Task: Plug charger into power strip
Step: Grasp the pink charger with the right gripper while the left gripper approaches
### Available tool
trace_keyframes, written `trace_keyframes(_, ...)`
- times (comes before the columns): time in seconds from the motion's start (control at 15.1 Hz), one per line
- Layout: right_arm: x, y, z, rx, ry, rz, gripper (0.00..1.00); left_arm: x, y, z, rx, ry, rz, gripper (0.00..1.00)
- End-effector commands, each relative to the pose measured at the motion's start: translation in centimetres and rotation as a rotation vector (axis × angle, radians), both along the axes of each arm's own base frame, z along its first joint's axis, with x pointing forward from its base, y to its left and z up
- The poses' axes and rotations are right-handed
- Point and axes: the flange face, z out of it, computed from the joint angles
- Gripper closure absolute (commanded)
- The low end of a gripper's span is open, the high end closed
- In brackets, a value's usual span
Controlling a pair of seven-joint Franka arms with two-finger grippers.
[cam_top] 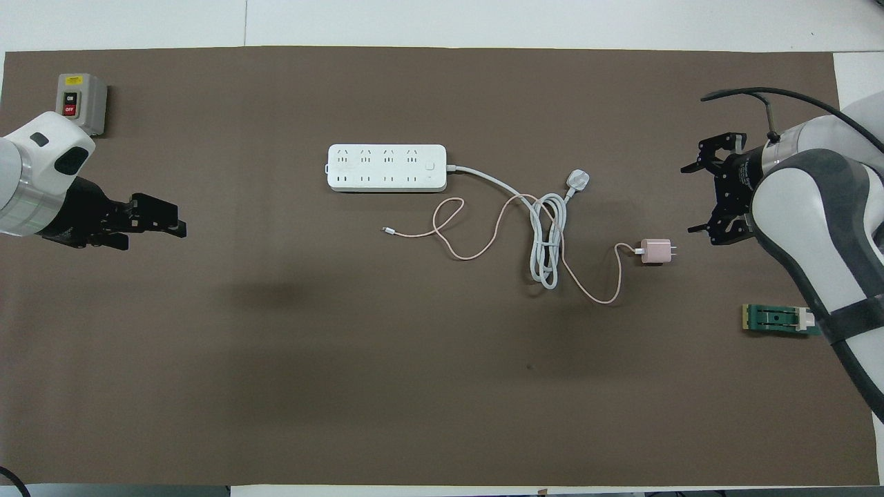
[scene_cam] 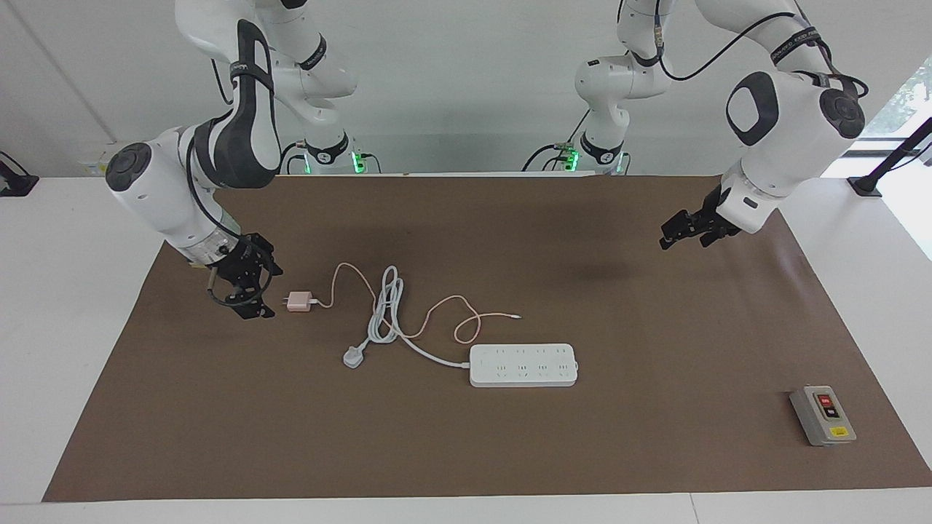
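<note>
Lying on its side on the brown mat, the charger (scene_cam: 297, 301), a small pink cube, sits toward the right arm's end of the tabletop, its prongs pointing at that end's edge. Its thin pink cable (scene_cam: 437, 311) loops away across the coiled white cord (scene_cam: 386, 309) of the power strip (scene_cam: 523, 364), which lies flat near the tabletop's middle, sockets up, closer to the edge away from the robots. A grey-white three-pin plug (scene_cam: 353, 357) rests beside the coil.

The right pincer (scene_cam: 255, 302) hangs well above the mat near the charger's prong end, jaws spread wide and holding nothing. The left pincer (scene_cam: 677, 234) is over bare mat toward the left arm's end, also wide open and empty.

The step in hand appears to be grasping the charger. It would go best by closing on the cube's flat sides, leaving the prongs clear and the cable free to trail.
</note>
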Motion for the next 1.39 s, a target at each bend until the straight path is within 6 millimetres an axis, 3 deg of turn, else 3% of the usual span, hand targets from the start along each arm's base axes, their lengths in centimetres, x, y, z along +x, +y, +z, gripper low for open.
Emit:
trace_keyframes(0.0, -1.5, 0.3, -1.5, 0.022, 0.004, 0.025, 0.00, 0.2, 0.8, -0.9, -0.078, -0.011, 0.001, 0.00)
trace_keyframes(0.2, -0.8, 0.1, -3.6, 0.018, 0.004, 0.047, 0.00, 0.9, 2.5, -2.9, -0.241, 0.022, 0.086, 0.00)
trace_keyframes(0.53, -0.1, 0.1, -6.3, 0.019, -0.005, 0.034, 0.00, 1.4, 1.8, -7.4, -0.545, 0.043, 0.248, 0.00)
trace_keyframes(0.92, -1.7, 0.0, -9.0, 0.032, 0.029, 0.074, 0.00, 2.2, 3.7, -12.7, -0.805, 0.107, 0.326, 0.00)
trace_keyframes(1.32, -2.9, 0.0, -10.9, 0.024, 0.041, 0.062, 0.00, 2.3, 1.4, -15.8, -1.031, 0.093, 0.351, 0.00)
